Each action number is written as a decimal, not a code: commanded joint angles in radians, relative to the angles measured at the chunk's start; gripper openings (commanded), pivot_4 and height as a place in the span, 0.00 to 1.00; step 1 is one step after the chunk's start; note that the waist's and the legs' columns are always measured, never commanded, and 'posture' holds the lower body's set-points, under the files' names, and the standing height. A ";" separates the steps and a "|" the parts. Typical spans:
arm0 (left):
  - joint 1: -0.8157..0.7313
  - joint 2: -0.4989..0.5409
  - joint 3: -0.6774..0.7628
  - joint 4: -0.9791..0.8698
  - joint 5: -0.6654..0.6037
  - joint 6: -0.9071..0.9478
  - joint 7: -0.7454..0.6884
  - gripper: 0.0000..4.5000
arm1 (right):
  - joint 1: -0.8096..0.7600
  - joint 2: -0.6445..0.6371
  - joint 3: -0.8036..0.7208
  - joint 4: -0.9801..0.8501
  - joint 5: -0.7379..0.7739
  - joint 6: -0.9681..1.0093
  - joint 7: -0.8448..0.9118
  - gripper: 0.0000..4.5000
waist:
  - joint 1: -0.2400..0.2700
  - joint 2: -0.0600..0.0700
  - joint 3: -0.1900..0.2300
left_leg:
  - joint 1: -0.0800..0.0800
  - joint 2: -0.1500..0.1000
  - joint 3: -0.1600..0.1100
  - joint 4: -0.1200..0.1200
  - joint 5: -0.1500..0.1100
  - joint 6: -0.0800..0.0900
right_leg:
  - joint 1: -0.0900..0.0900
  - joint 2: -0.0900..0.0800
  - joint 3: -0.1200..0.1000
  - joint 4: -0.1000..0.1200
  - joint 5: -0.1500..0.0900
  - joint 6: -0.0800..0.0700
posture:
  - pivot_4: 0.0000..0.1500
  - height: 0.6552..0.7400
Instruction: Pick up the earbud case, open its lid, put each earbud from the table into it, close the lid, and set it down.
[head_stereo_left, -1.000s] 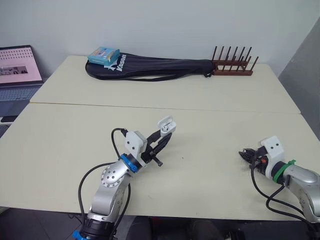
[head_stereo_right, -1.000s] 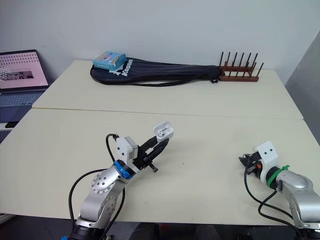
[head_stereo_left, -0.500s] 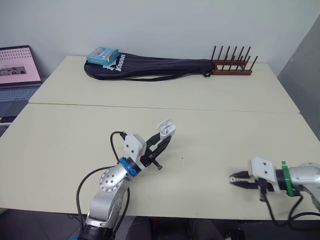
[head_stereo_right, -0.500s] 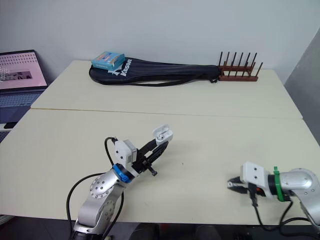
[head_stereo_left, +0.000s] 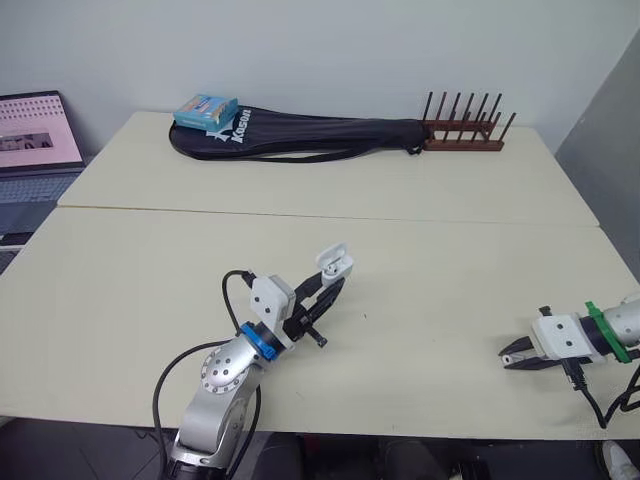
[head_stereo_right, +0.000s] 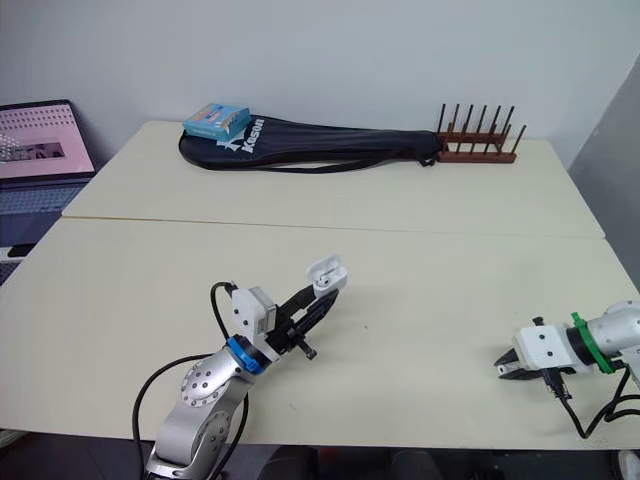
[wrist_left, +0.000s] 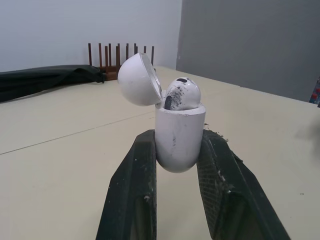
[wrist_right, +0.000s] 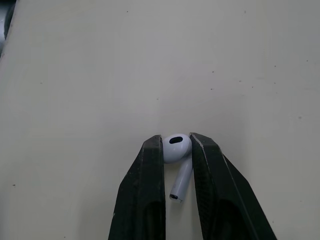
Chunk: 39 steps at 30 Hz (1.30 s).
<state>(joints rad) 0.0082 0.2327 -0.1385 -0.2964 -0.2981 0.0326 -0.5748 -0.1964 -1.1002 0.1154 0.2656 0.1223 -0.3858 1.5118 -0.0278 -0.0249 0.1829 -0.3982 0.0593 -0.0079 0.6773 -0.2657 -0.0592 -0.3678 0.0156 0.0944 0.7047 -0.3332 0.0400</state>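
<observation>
My left gripper (head_stereo_left: 328, 285) is shut on the white earbud case (head_stereo_left: 335, 265) and holds it above the middle of the near table. In the left wrist view the case (wrist_left: 179, 135) stands upright between the black fingers (wrist_left: 134, 192), its lid (wrist_left: 139, 80) tipped open, with one smudged earbud (wrist_left: 181, 94) seated inside. Low over the near right part of the table, my right gripper (head_stereo_left: 508, 357) points left. Its fingers (wrist_right: 150, 190) pinch the head of a white earbud (wrist_right: 176, 149), the stem hanging toward the wrist.
Along the far table lie a dark racket bag (head_stereo_left: 300, 135) with a blue box (head_stereo_left: 207, 109) on its left end and a wooden peg rack (head_stereo_left: 465, 130) at its right end. A laptop (head_stereo_left: 35, 135) stands off the table's left side.
My right gripper swung down to the near edge and turned leftward, then drew back to the right. My left gripper with the case has shifted only slightly.
</observation>
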 joint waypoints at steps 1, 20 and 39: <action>-0.001 0.005 0.004 -0.056 -0.007 -0.003 0.005 0.17 | 0.011 -0.035 0.018 0.022 0.001 0.013 0.068 0.09 | 0.000 0.000 0.000 | 0.000 0.000 0.000 0.000 0.000 0.000 | 0.000 0.000 0.000 0.000 0.000 0.000 | 1.00 0.63; -0.008 0.012 0.002 -0.061 -0.011 0.018 -0.006 0.17 | 0.060 -0.091 -0.103 -0.165 0.071 0.068 -0.035 0.63 | 0.000 0.003 0.000 | 0.000 0.000 -0.002 0.000 0.000 0.000 | 0.000 0.000 -0.001 0.001 0.000 0.000 | 1.00 0.63; -0.034 0.005 -0.019 -0.038 -0.007 0.020 -0.014 0.17 | 0.151 -0.187 -0.022 -0.677 -0.217 0.752 -0.246 0.63 | -0.002 0.006 0.000 | -0.001 0.000 -0.001 0.000 0.000 0.000 | -0.002 0.000 -0.001 0.001 0.000 0.000 | 1.00 0.63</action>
<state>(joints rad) -0.0137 0.2398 -0.1514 -0.3067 -0.2999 0.0610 -0.5823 -0.0250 -1.2837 0.0879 -0.4186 -0.0796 0.3626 1.2651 -0.0295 -0.0193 0.1829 -0.3996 0.0591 -0.0083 0.6772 -0.2656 -0.0593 -0.3698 0.0157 0.0941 0.7053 -0.3333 0.0403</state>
